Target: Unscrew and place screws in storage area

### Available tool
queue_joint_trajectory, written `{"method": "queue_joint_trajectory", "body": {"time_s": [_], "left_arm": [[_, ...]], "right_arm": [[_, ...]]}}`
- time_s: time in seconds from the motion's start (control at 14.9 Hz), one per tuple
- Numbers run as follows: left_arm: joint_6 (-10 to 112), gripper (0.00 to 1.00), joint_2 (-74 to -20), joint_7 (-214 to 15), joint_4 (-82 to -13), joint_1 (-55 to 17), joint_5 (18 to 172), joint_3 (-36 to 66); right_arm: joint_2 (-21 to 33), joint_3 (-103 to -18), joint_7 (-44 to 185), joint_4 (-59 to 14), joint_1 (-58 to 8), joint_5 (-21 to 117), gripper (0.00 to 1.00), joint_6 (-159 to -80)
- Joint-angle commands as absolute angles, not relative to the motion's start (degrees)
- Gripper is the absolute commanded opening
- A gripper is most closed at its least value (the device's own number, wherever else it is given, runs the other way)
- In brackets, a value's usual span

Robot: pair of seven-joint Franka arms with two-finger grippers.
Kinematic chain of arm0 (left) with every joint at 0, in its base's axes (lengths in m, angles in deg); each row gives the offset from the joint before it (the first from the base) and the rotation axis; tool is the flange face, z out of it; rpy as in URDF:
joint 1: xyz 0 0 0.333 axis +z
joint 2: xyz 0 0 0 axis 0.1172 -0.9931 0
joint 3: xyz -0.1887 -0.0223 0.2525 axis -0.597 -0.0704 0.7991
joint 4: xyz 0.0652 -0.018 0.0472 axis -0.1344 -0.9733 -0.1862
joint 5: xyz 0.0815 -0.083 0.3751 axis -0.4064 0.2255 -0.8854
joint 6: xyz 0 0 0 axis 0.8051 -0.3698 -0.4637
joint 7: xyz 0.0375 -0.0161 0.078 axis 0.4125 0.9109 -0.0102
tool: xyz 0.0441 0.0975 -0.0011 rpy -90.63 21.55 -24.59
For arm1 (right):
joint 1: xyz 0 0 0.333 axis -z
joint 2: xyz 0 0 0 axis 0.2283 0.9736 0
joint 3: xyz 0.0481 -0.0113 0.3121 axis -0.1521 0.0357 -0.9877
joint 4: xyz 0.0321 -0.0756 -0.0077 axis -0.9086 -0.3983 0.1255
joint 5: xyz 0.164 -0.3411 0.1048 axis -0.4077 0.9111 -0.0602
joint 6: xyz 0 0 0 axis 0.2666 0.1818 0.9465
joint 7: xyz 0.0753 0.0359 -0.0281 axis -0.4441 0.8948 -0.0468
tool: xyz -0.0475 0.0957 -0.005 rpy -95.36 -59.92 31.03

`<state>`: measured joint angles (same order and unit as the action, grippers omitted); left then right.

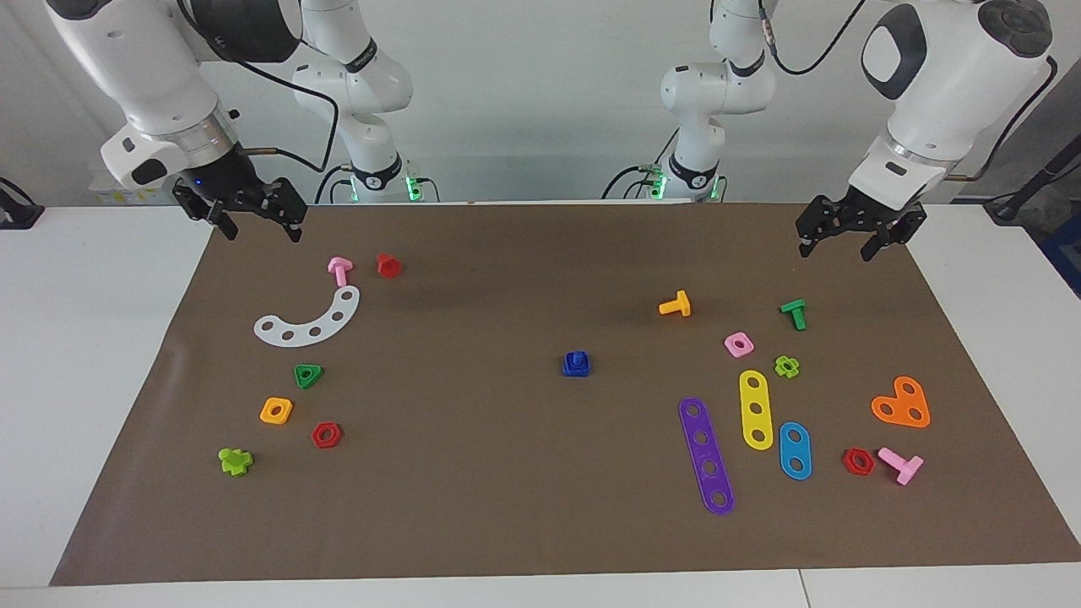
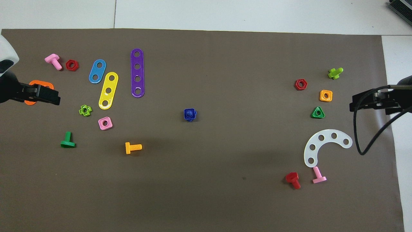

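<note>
Brown-matted surface [image 1: 507, 523]: the blue screw [image 1: 576, 362] stands untouched mid-mat, nothing stored yet; my left pincer [image 1: 853, 236] and right pincer [image 1: 253, 218] hang spread and empty, everything left

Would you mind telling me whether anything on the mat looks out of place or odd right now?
Nothing looks damaged or spilled. One thing stands out: the dark-blue bolt stands alone at the middle of the mat, stem up, apart from the two clusters of parts at either end. The left gripper and right gripper both hang open, holding nothing.
</note>
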<state>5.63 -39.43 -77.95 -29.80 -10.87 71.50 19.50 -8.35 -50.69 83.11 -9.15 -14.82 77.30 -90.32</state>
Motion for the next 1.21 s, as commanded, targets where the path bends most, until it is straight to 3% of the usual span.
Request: {"method": "queue_joint_trajectory", "body": {"time_s": [0.0,0.61,0.81,1.14], "left_arm": [[5.8,1.00,-38.9,-77.3,-29.9,-11.2,70.3,19.6],[5.2,1.00,-36.9,-78.1,-33.6,-12.2,70.5,19.4],[5.8,1.00,-34.9,-80.6,-38.0,-13.9,70.5,19.4],[10.0,1.00,-36.2,-91.2,-38.6,-19.1,71.1,19.2]], "right_arm": [[-9.3,-51.0,83.2,-10.3,-14.4,76.2,1.00,-90.8],[-9.3,-51.0,83.2,-10.3,-14.4,76.2,1.00,-90.8],[-9.3,-51.0,83.2,-10.3,-14.4,76.2,1.00,-90.8],[-9.3,-51.0,83.2,-10.3,-14.4,76.2,1.00,-90.8]]}}
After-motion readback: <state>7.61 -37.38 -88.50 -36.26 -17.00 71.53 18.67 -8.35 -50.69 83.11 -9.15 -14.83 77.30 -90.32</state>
